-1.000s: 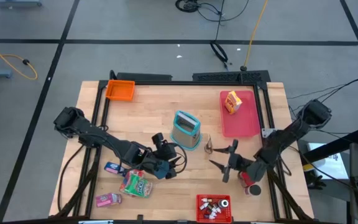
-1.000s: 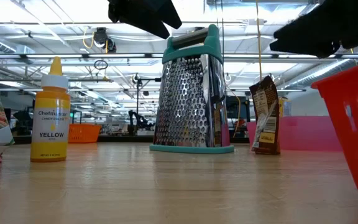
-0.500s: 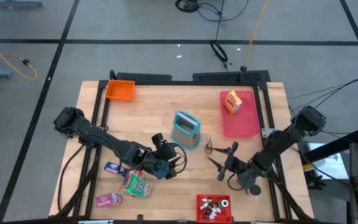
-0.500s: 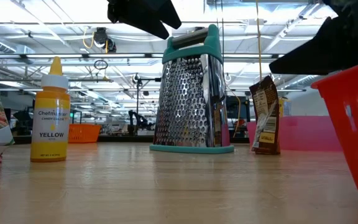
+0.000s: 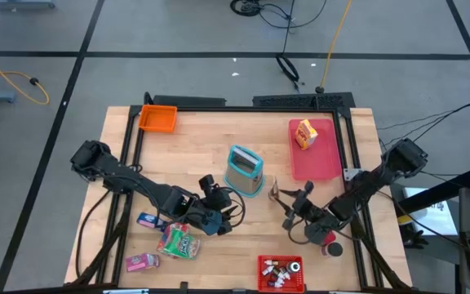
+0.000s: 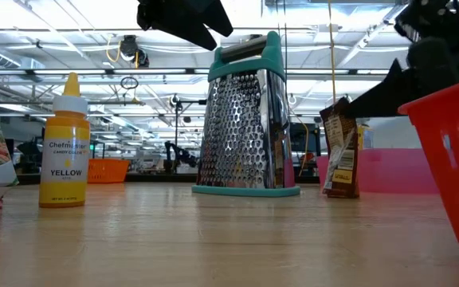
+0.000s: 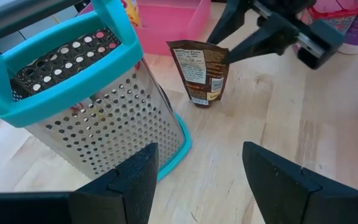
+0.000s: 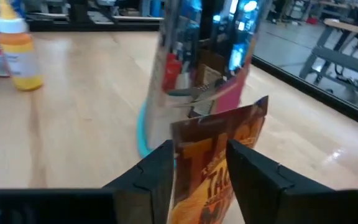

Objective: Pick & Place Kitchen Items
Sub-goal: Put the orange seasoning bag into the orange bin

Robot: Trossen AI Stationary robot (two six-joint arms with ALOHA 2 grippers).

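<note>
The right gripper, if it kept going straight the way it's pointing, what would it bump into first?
Probably the brown packet. It stands upright right between the right gripper's fingers, which reach to either side of it. Just behind it stands the metal grater.

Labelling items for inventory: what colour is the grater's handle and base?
Teal on the grater, seen best in the left wrist view.

Teal-framed perforated steel grater (image 6: 245, 119), brown packet (image 6: 340, 147), yellow bottle (image 6: 64, 143), pink tray (image 5: 315, 151)
</note>
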